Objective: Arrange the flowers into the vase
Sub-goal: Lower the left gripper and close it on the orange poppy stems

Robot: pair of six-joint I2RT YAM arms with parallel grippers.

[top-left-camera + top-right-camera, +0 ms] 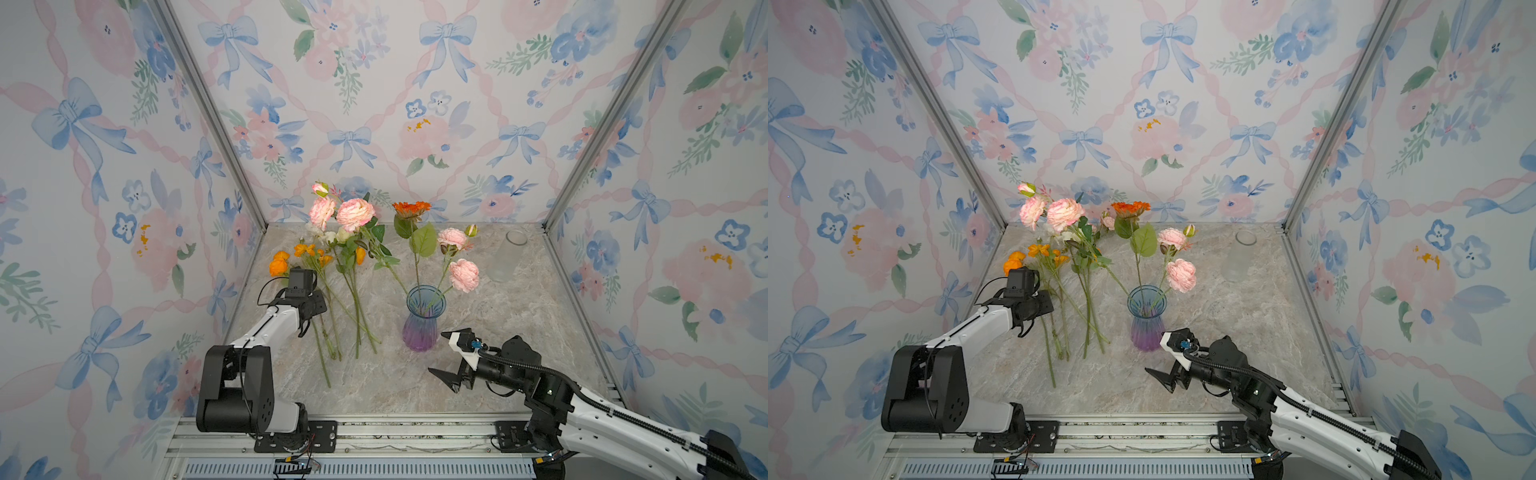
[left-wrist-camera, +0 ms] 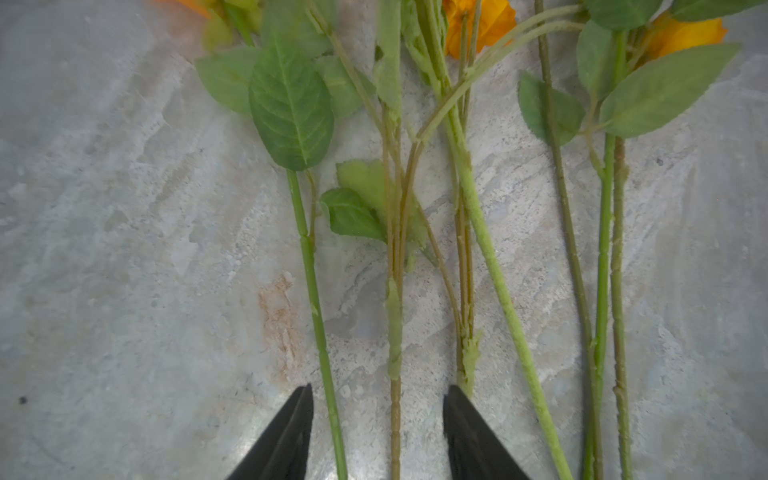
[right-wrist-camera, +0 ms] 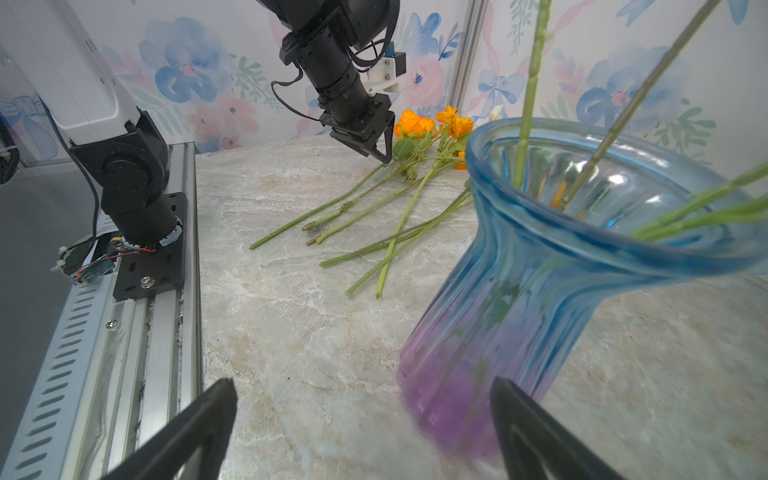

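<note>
The vase (image 1: pixel 424 320) (image 1: pixel 1146 318), ribbed glass that is blue above and purple below, stands mid-table. It holds an orange flower (image 1: pixel 411 208) and pink flowers (image 1: pixel 463 274). More flowers (image 1: pixel 353 307) lie on the marble to its left, blooms toward the back wall. My left gripper (image 2: pixel 378 395) points down over their stems (image 3: pixel 380 149). Its jaws stand apart, with a green stem (image 2: pixel 328 374) and a brownish stem (image 2: pixel 395 407) between them, neither touched. My right gripper (image 1: pixel 435 351) (image 3: pixel 362 386) stands open and holds nothing, just in front of and to the right of the vase's base (image 3: pixel 457 399).
A clear glass vessel (image 1: pixel 509 253) stands at the back right corner. Wallpapered walls close in the table on three sides. An aluminium rail (image 1: pixel 374 432) with both arm bases runs along the front edge. Bare marble (image 1: pixel 519 324) lies right of the vase.
</note>
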